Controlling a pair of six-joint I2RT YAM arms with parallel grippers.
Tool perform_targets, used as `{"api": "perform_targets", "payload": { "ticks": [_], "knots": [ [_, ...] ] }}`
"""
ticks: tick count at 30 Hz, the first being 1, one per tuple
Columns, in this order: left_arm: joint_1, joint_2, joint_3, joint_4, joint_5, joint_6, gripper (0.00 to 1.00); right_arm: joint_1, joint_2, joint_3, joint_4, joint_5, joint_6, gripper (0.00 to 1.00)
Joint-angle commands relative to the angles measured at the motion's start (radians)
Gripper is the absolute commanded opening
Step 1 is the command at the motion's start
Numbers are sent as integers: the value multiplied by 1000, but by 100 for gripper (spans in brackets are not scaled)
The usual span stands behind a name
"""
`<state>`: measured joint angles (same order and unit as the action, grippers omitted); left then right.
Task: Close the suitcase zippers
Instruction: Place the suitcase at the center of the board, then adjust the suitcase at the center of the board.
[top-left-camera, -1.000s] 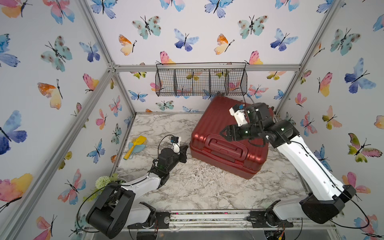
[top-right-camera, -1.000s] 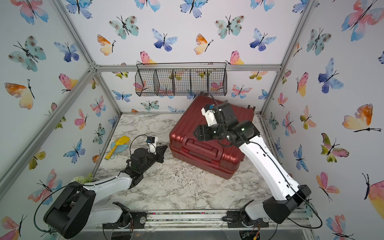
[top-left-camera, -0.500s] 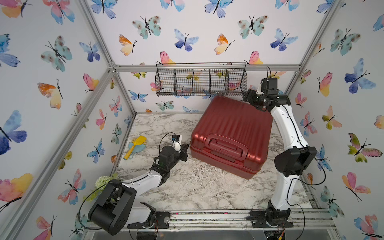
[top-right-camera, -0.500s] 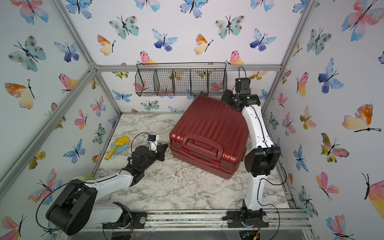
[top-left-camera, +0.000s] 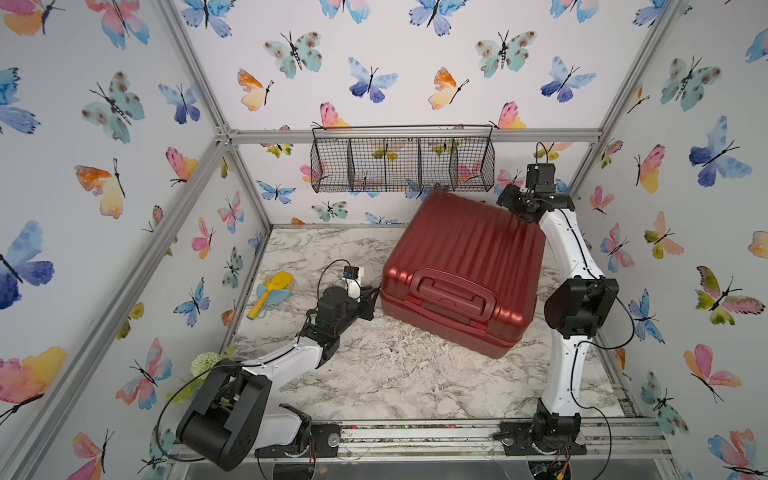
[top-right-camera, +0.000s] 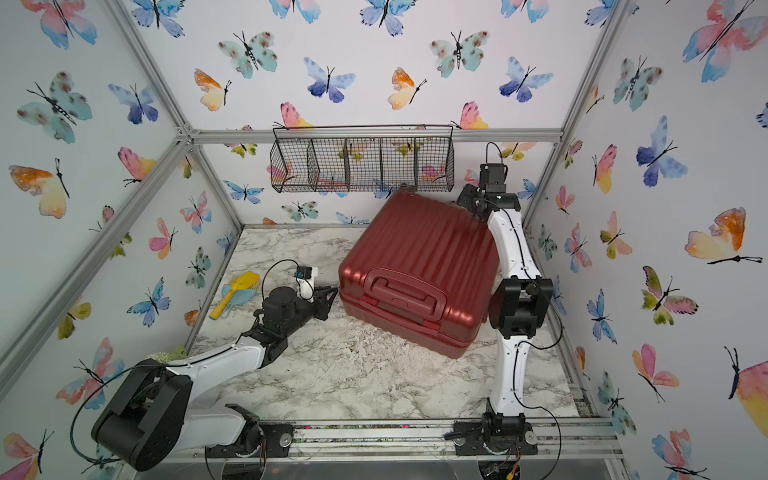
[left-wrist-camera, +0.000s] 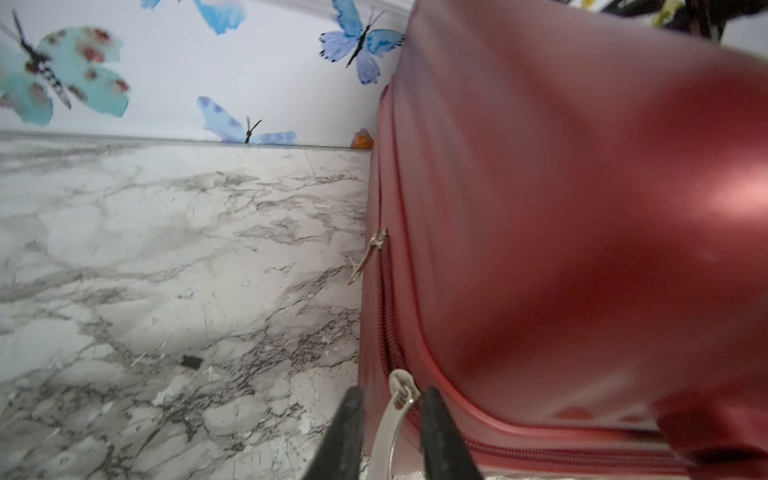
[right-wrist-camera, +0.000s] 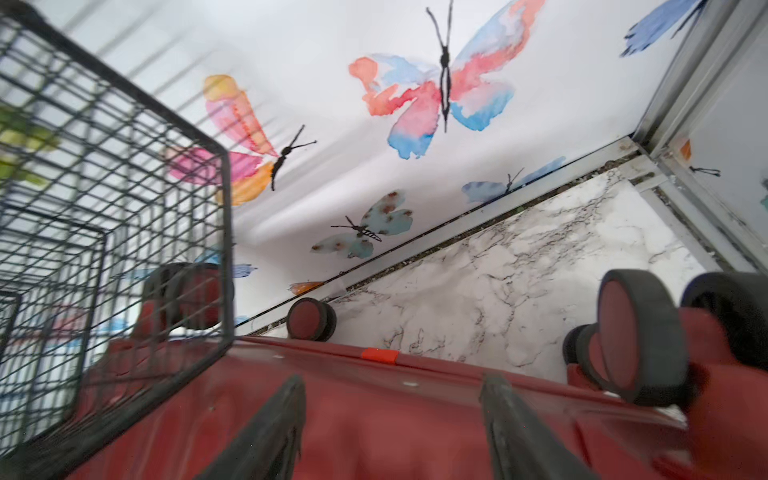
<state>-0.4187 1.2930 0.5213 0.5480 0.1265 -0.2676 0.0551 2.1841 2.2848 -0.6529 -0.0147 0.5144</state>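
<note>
Dark red ribbed suitcase (top-left-camera: 465, 257) lies closed, zippers (left-wrist-camera: 386, 316) ringing its seam.

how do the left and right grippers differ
The left gripper sits low by a near corner of the suitcase; the right gripper is up over its wheel end. The left one's jaws stand narrowly apart around a zipper pull; the right one's stand wide with nothing between. Both are open, gripping nothing.

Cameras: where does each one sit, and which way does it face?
Both top views: high in front, looking down on the suitcase; left arm and right arm show.
Left wrist: low by the table, facing the zipper pull; left fingers show.
Right wrist: above the suitcase's wheels, facing the back wall; right fingers show.
Shared: the suitcase.
</note>
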Motion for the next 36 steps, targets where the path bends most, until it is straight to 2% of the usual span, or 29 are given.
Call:
{"api": "perform_targets", "payload": {
  "ticks": [1, 3, 6, 8, 9, 13, 16, 20, 24, 28, 32, 36],
  "knots": [
    [101, -50, 71, -131, 73, -89, 51, -12, -54, -63, 32, -51, -3, 70],
    [137, -39, 136, -190, 124, -133, 54, -12, -116, -114, 29, -27, -9, 71],
    [146, 14, 240, -190, 250, -180, 57, -19, -228, -189, -12, 81, -28, 75],
    [147, 74, 293, -108, 344, -251, 60, -32, -304, -259, -33, 125, -31, 90],
    [149, 112, 316, -40, 429, -277, 62, -42, -350, -311, -28, 129, -30, 97],
    [145, 280, 431, 206, 552, -417, 72, -121, -514, -565, 35, 11, 13, 98],
    [123, 423, 554, 245, 628, -479, 80, -195, -571, -726, 108, -119, 49, 98],
    [68, 527, 638, 256, 684, -513, 84, -213, -530, -778, 147, -263, 56, 98],
    [16, 502, 547, 369, 702, -568, 84, -214, -480, -818, 150, -448, 42, 93],
    [-42, 419, 384, 499, 712, -628, 82, -201, -499, -942, 238, -582, 58, 87],
    [-108, 303, 218, 579, 703, -658, 80, -120, -479, -937, 198, -593, 13, 87],
    [-140, 149, 80, 467, 649, -589, 79, -35, -475, -955, 178, -566, -5, 86]
  ]
}}
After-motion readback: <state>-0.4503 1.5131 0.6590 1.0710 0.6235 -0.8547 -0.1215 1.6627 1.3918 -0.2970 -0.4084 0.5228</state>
